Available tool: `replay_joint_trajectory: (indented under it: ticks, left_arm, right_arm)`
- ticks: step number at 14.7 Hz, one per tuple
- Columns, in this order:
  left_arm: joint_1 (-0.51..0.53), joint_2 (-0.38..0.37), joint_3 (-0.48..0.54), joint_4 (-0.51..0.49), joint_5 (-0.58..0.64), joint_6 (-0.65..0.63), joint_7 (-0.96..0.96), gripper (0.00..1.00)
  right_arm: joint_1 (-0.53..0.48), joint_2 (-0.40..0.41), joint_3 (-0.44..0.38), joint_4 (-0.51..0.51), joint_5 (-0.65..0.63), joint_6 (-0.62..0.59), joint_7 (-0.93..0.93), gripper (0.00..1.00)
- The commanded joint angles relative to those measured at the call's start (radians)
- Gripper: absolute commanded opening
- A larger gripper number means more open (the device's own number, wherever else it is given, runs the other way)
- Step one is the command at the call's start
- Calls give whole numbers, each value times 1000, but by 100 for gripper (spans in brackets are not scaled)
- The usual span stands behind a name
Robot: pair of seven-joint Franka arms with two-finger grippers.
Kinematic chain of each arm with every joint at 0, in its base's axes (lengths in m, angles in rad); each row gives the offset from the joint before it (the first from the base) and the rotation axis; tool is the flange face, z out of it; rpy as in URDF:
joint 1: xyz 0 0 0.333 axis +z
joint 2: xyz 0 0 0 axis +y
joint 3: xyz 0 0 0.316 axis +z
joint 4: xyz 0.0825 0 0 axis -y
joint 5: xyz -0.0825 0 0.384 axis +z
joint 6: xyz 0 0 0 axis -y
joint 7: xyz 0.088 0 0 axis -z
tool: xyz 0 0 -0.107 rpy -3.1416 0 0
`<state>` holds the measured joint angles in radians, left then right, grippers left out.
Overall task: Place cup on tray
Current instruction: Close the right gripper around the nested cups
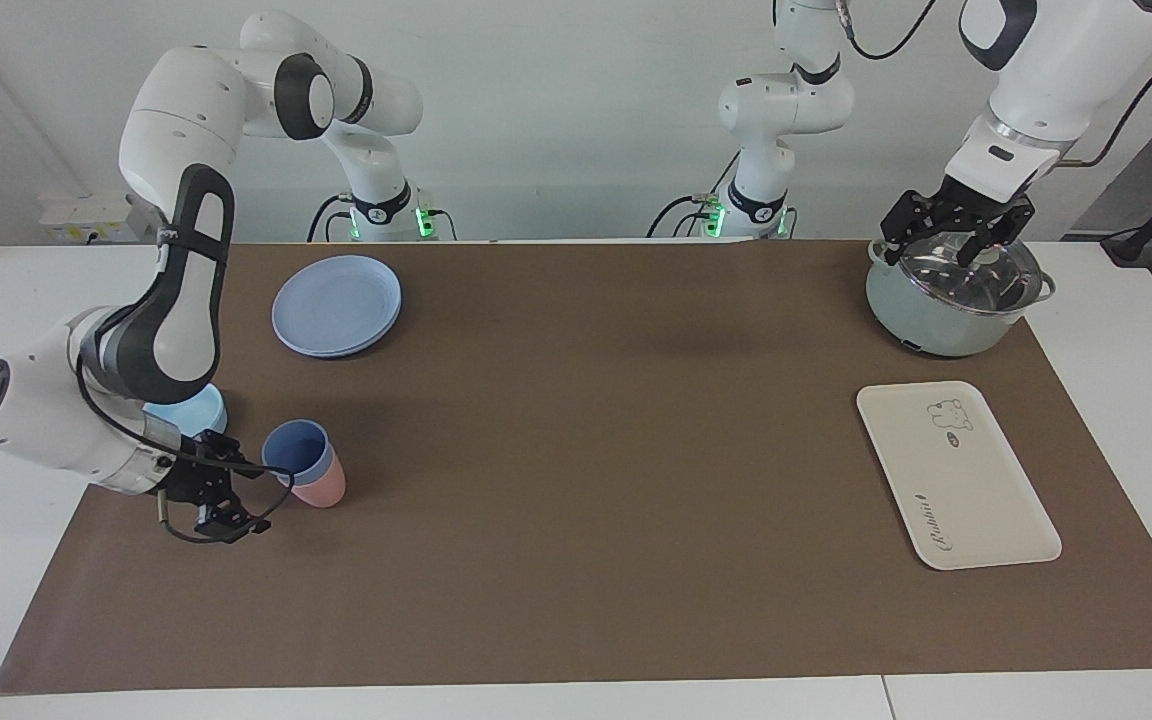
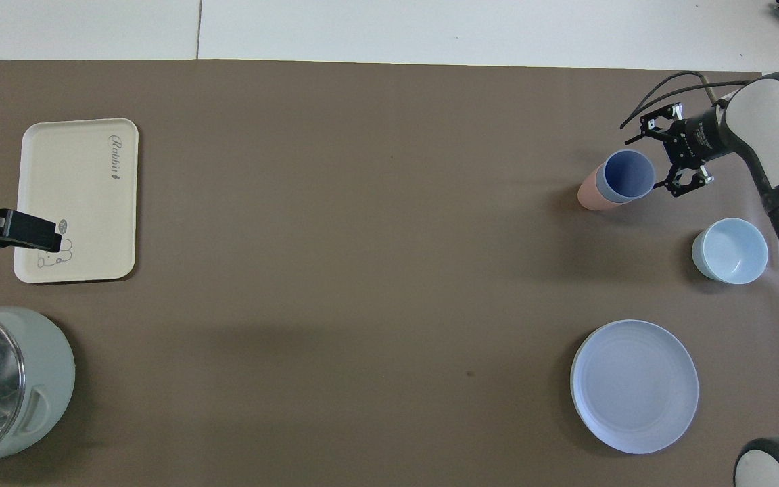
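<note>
Nearest the robots, at the left arm's end of the tabletop point(image 1: 576, 600), stands a pale green pot point(image 1: 951, 300) with a glass lid. The left gripper point(image 1: 958, 232) hangs high over the tabletop, jaws spread apart and grasping nothing; it does not touch the lid. At the right arm's end, about level with the pot, a round blue plate point(image 1: 337, 304) lies flat on the brown mat point(image 1: 576, 450). Farther out from the plate, near the mat's edge, sits a shallow light-blue bowl point(image 2: 729, 249), partly hidden by the right arm in the facing view. Farther out again stands the cup point(image 1: 296, 451), upright and nested inside a pink cup point(image 1: 326, 487), so that only the pink cup's lower body shows beneath it. The right gripper point(image 1: 226, 495) is low over the mat just beside the stacked cups, on the side toward the right arm's end of the tabletop. Its jaws are released and spread wide, pointing toward the cup, with one finger close to the cup's rim in the overhead view; no contact is evident, and the jaws do not enclose the cup. The tray point(image 1: 956, 475) lies flat at the left arm's end, farther from the robots than the pot, well apart from the cup, with its bear drawing toward the robots and its lettering at the outer end. Nothing rests on the tray.
</note>
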<state>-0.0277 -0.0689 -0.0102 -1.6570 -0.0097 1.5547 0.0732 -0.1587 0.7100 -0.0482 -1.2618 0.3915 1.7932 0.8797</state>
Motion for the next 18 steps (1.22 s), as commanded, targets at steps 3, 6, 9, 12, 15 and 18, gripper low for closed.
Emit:
replay_joint_trajectory:
  ticks: [3, 6, 9, 12, 15, 18]
  left_arm:
    - [9, -11, -4, -10, -12, -8, 2, 100]
    - [9, -11, -4, -10, -12, -8, 2, 100]
    - [9, -11, -4, -10, -12, -8, 2, 100]
    - [9, -11, -4, -10, -12, -8, 2, 100]
    - [9, -11, -4, -10, -12, -8, 2, 100]
    - [8, -11, -4, -10, -12, -8, 2, 100]
  right_arm:
    - [-19, -40, 19, -134, 99, 6, -50, 95]
    - [-16, -55, 19, -172, 151, 5, -50, 95]
    - [-12, -64, 21, -192, 188, 0, -50, 95]
    - [-9, -83, 19, -232, 259, -6, -48, 79]
    - [2, -101, 21, -267, 320, -21, -59, 0]
    - [8, -133, 21, -303, 323, -26, -59, 0]
